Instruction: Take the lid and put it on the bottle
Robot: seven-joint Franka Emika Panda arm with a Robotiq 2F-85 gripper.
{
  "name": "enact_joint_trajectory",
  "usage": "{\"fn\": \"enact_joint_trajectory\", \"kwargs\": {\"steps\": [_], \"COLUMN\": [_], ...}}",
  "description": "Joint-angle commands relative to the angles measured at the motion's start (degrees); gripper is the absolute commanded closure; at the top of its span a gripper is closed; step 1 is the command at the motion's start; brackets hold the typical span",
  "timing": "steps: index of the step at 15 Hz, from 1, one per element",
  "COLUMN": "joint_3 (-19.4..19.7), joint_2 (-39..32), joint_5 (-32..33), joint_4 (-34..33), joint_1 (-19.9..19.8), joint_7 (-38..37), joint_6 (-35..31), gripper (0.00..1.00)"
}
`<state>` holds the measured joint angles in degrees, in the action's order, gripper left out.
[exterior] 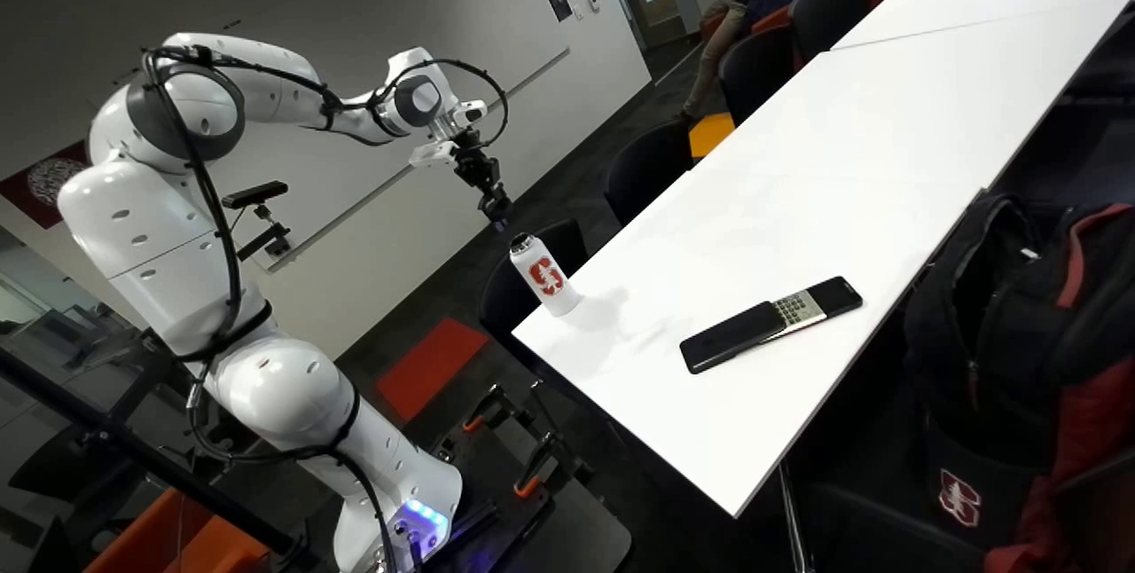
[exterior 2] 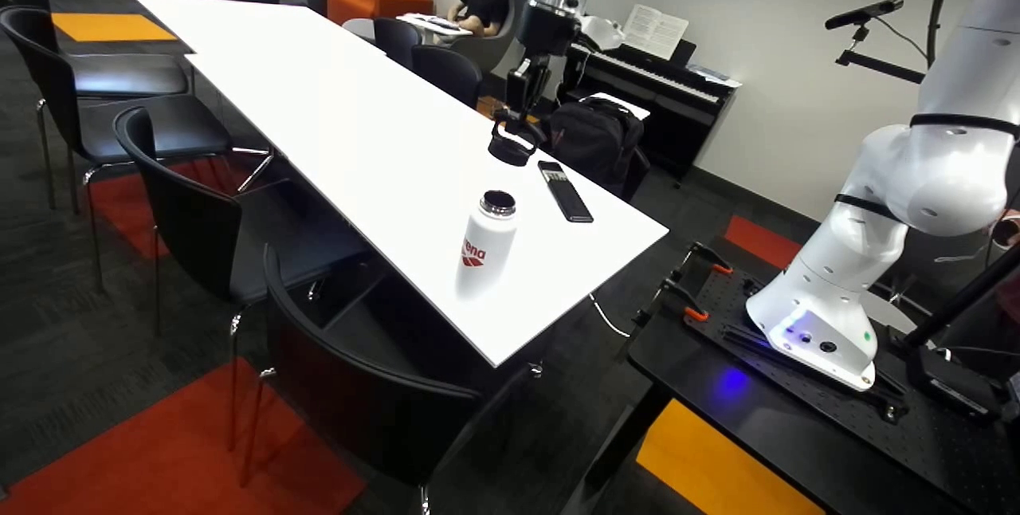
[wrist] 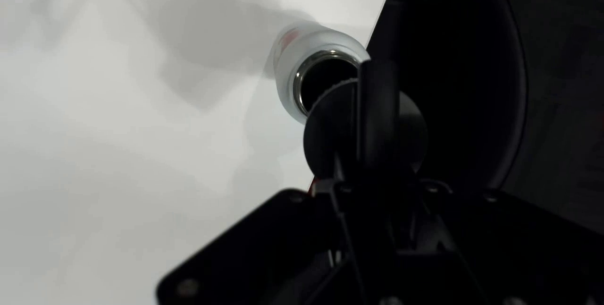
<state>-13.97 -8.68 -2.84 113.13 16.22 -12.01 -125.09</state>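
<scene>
Hovering above a white table (exterior 2: 374,132) with the black gripper (exterior 2: 519,112), overlooking an upright white bottle (exterior 2: 488,244) just below, peering into a metal-rimmed mouth (wrist: 325,77) too dark to read, clamping a black lid (exterior 2: 510,152) at the tip, apart from the bottle.

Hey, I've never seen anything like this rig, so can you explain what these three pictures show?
The machine is a white, jointed robot arm. Two pictures come from cameras standing outside it; the close-up comes from a camera on its wrist, looking down. On the long white table stands an upright, open white bottle with red markings; a long flat black object with a pale keypad lies there too. The black end effector, the arm's grasping part, holds a round black lid in the air, not yet on the bottle.
</scene>
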Motion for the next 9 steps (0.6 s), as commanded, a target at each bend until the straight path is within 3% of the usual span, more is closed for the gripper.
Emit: {"fn": "enact_joint_trajectory", "kwargs": {"steps": [1,9], "joint_3": [0.1,0.71], "joint_2": [-3.74,-7.44], "joint_5": [4.14,4.34], "joint_4": [-2.72,-2.35], "joint_1": [1.42,1.98], "joint_7": [-3.05,-2.32], "joint_6": [1.15,-0.19], "gripper": [0.95,0.95]}}
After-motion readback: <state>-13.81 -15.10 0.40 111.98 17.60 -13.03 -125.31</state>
